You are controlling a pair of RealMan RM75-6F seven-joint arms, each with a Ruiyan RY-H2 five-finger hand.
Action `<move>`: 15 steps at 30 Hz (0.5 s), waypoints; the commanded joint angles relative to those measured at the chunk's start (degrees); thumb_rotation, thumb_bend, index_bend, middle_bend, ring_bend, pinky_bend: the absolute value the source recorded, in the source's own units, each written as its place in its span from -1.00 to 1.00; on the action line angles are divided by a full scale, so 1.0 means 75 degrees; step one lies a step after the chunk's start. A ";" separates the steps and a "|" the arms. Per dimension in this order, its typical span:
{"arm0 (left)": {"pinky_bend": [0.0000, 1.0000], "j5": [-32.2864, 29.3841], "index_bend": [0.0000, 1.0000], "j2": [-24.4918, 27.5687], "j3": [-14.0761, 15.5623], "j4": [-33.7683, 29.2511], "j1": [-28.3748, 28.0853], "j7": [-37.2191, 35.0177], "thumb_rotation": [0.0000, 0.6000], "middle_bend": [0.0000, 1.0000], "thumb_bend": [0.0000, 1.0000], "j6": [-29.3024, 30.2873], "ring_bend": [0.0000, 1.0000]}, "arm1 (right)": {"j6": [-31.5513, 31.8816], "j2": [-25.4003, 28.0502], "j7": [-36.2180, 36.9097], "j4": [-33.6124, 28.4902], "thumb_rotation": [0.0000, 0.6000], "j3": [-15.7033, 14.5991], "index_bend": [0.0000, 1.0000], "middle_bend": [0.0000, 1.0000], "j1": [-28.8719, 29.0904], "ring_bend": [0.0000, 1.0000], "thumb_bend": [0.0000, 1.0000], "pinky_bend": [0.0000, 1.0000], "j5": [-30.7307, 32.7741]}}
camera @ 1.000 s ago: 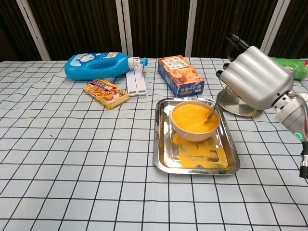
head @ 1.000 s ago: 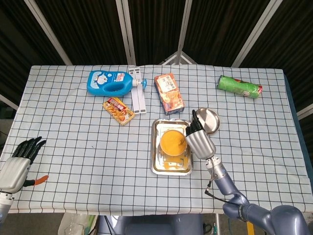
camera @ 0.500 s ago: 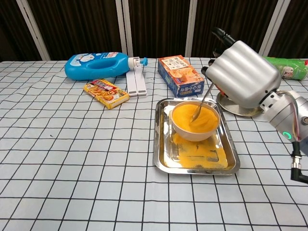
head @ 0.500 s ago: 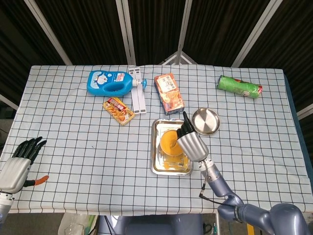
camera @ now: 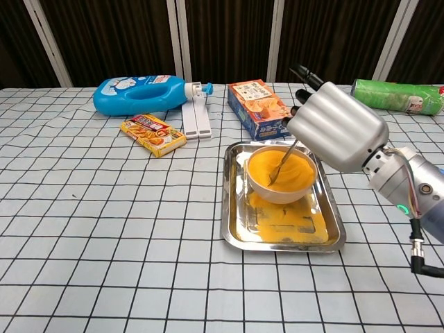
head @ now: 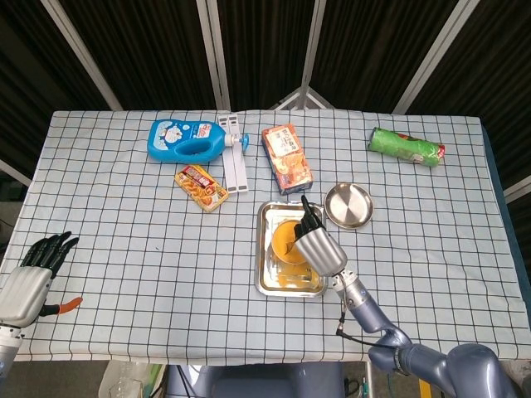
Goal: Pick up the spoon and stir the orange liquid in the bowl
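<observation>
chest view | right robot hand (camera: 336,127) grips spoon (camera: 279,164) | tip in orange liquid (camera: 281,170), bowl (camera: 277,191) full

My right hand (camera: 338,127) hovers over the middle of the table, back of the hand up, fingers curled around the spoon (camera: 279,163) handle. My left hand (head: 33,278) hovers at the table's near left corner, fingers apart, holding nothing.

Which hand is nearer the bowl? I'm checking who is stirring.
Right. The right hand is over the bowl, holding the spoon in it; the left hand is far off at the table's edge.
</observation>
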 commanded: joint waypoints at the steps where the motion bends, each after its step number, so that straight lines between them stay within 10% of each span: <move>1: -1.00 0.0004 -1.00 -0.0003 0.0001 0.0003 -0.0003 0.0009 1.00 -1.00 -1.00 -0.0003 -1.00 | -0.0029 -0.0046 0.0081 0.0194 1.00 -0.0045 0.41 0.11 0.0007 -0.30 0.28 -0.93 -0.0022; 15: -1.00 0.0011 -1.00 -0.0007 0.0001 -0.0005 0.0002 0.0024 1.00 -1.00 -1.00 0.0016 -1.00 | 0.0028 0.0112 0.0260 0.0610 1.00 -0.0020 0.42 0.11 -0.0072 -0.30 0.28 -0.93 0.0090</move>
